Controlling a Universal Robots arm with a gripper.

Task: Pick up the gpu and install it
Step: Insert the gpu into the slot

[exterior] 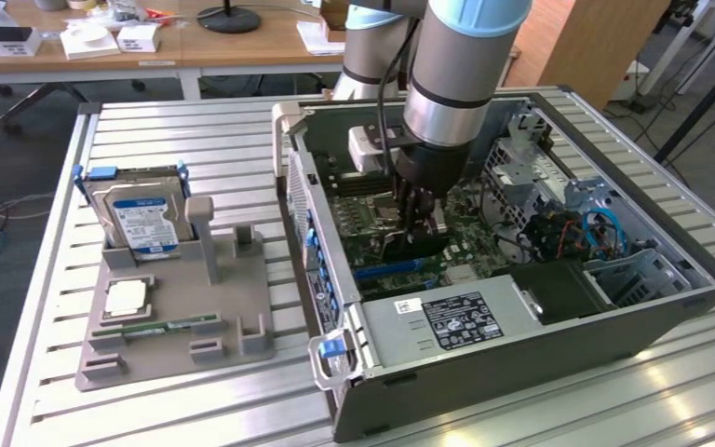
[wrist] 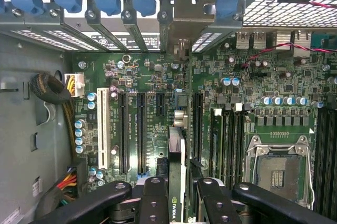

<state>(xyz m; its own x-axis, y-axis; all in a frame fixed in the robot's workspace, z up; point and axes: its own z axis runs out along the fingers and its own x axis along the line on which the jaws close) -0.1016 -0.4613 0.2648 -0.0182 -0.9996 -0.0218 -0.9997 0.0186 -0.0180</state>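
Note:
My gripper (exterior: 423, 216) hangs inside the open computer case (exterior: 655, 317), above the green motherboard (exterior: 389, 244). It is shut on the gpu (exterior: 410, 248), a thin dark card held upright on its edge just over the board. In the wrist view the gpu (wrist: 177, 155) runs edge-on between the two black fingers (wrist: 152, 197), and its upper end (wrist: 182, 21) stops short of the row of rear slot openings. The card stands over the black expansion slots (wrist: 141, 129), beside the white slot (wrist: 103, 126). Whether its lower edge touches a slot is hidden.
A grey holder tray (exterior: 171, 289) lies on the slatted table at the exterior view's left. It carries a blue-labelled hard drive (exterior: 144, 219), a square chip (exterior: 126, 298) and a green memory stick (exterior: 159, 328). The power supply (exterior: 457, 318) and drive cage (exterior: 637, 275) crowd the case.

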